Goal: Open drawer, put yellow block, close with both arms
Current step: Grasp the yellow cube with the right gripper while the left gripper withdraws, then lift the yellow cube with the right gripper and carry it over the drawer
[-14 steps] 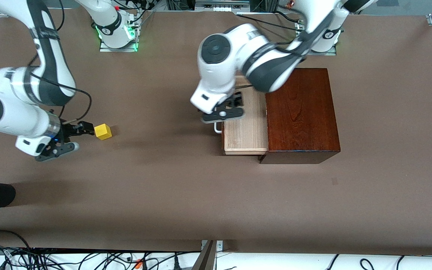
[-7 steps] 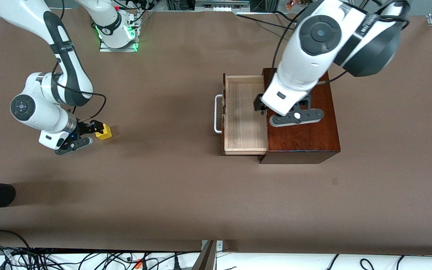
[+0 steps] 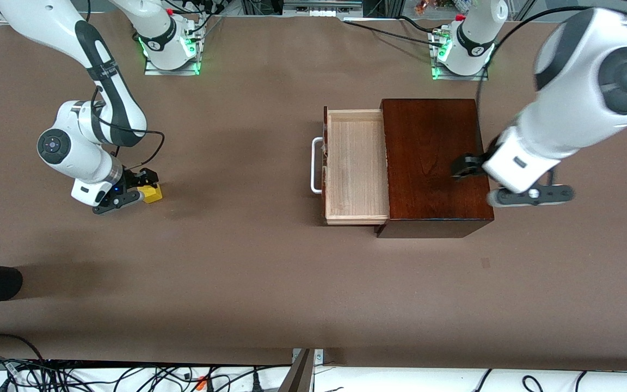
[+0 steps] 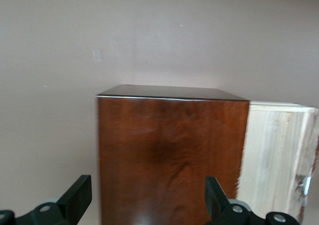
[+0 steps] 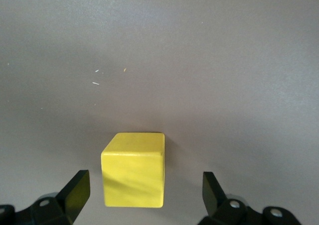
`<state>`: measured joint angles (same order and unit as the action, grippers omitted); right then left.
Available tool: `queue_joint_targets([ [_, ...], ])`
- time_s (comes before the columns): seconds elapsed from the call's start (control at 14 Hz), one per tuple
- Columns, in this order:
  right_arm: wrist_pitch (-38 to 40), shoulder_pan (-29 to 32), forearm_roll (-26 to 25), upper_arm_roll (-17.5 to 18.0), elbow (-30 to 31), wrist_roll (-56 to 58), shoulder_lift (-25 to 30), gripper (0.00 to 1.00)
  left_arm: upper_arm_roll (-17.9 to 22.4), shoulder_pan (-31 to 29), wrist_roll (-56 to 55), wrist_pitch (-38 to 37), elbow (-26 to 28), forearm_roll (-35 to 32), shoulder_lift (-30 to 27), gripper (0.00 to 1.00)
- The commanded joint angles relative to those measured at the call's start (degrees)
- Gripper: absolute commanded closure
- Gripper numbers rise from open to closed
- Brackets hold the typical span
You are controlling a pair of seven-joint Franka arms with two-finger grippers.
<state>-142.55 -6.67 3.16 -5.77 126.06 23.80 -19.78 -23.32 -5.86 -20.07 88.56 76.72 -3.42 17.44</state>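
Hovering low, the right claw (image 5: 144,197) sits spread wide with the yellow block (image 5: 133,176) between its fingers, not pinched, resting on the surface (image 3: 237,261); left claw (image 4: 148,200) is spread too, up over the box (image 3: 433,163); drawer (image 3: 354,163) pulled out.

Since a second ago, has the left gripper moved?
Yes. The left gripper has swung from over the drawer handle to the box's edge at the left arm's end.
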Motion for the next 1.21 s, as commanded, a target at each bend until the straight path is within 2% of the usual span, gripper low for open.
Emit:
queue_joint_targets([
  [0.0,-0.89,0.43,0.97,0.67,1.83,1.6,1.67,0.1,11.06,5.75,7.4,0.47,8.52,4.03,-9.6,0.0],
  [0.29,-0.97,0.43,1.06,0.58,2.18,1.6,1.06,0.18,22.68,12.7,12.86,0.38,13.01,5.53,-16.11,0.0],
  [0.71,-1.06,0.34,1.06,1.02,2.18,1.6,0.53,0.41,23.14,12.1,16.1,-0.84,12.84,5.44,-17.79,0.0],
  [1.0,-0.36,0.34,0.88,2.16,1.65,4.31,1.66,0.74,23.05,11.93,17.79,-0.94,12.58,5.44,-17.79,0.0],
  [1.14,0.69,0.34,0.71,3.03,-0.01,8.09,4.03,0.76,22.88,11.84,17.88,-0.94,12.14,4.92,-17.79,0.0],
])
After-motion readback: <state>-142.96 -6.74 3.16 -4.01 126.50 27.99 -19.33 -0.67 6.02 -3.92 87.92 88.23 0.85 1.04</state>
